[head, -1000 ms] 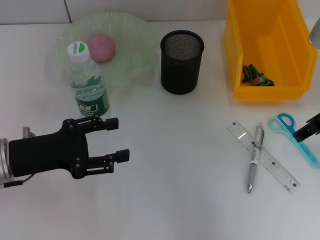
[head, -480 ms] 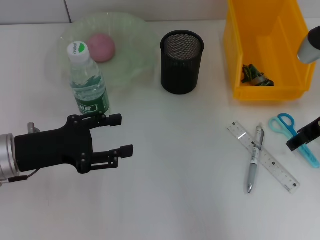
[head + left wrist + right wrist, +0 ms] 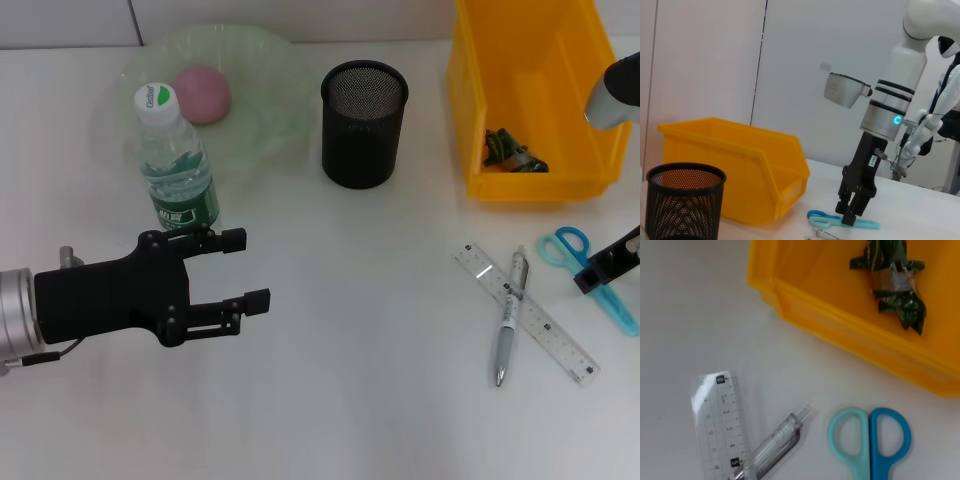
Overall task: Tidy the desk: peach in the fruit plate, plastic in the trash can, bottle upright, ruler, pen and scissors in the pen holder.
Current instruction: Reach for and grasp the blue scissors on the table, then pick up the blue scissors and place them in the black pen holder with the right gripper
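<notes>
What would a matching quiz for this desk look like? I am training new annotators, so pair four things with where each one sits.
Things:
1. peach
2. plastic wrapper
3. pen
4. bottle

Places:
A. lying across the ruler
B. in the yellow bin
C. upright beside the green plate
D. on the green plate

Pairs: 1-D, 2-B, 3-A, 4-C

Black left hand [image 3: 238, 270], silver wrist, white right arm [image 3: 900, 80]
</notes>
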Controlling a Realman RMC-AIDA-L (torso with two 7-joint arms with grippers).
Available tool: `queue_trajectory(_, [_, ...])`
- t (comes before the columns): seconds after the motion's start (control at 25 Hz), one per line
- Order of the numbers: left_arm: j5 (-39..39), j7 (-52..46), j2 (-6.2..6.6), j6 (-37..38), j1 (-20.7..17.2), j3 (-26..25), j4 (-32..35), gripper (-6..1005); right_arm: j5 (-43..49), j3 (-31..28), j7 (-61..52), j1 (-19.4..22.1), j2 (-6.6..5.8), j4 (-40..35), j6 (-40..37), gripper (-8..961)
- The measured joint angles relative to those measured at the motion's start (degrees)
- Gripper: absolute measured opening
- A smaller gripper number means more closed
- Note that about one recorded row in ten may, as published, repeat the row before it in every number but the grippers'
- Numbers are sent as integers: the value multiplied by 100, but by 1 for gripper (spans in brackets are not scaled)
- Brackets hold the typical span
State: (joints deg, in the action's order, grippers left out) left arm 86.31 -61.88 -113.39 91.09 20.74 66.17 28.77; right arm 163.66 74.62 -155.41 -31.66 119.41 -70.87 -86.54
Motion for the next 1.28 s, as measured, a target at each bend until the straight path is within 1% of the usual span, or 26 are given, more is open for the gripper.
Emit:
queue_trajectory(0.04, [0,0,-5,-6,0,0,3,784,0,0,0,-6,0,39,7,416])
queue_trajectory(0.24, [0,0,-16,-13,22,0,14,784,-25,8,11,-1,3,92,65,354])
queue_trajectory(0.64, [0,0,-34,-13,43,1,12,784,-49,43,26,20,10,186,177,351])
queue_trajectory(0.88, [0,0,-34,-13,40,-13,12,784,-54,31,80,60,12,129,207,226])
queue_trajectory(0.92, [0,0,-34,-12,32,-22,13,784,-114,6,98,118,7,-13,209,205])
queue_trajectory(0.96, [0,0,-34,-12,29,-24,14,784,-114,6,98,118,7,-13,209,205])
queue_trajectory(1.0, [0,1,-34,-12,23,-28,16,784,-221,-5,131,205,5,-176,202,205])
queue_trajectory(1.04, [-1,1,-34,-11,20,-30,17,784,-534,-37,233,380,-6,-582,136,205])
queue_trajectory(1.08, [0,0,-34,-9,13,-37,18,784,-534,-37,233,380,-6,-582,136,206])
queue_trajectory(1.12, [0,1,-34,-8,13,-39,18,784,-727,-115,316,474,-10,-827,52,206])
queue_trajectory(1.2, [0,1,-34,-2,10,-41,19,784,-1091,-398,500,620,-19,-1276,-169,206])
queue_trajectory(1.24, [-1,1,-34,-2,5,-45,20,784,-1583,-881,778,718,-22,-1676,-465,206])
queue_trajectory(1.28, [-1,1,-34,-2,5,-45,20,784,-1583,-881,778,718,-22,-1676,-465,206])
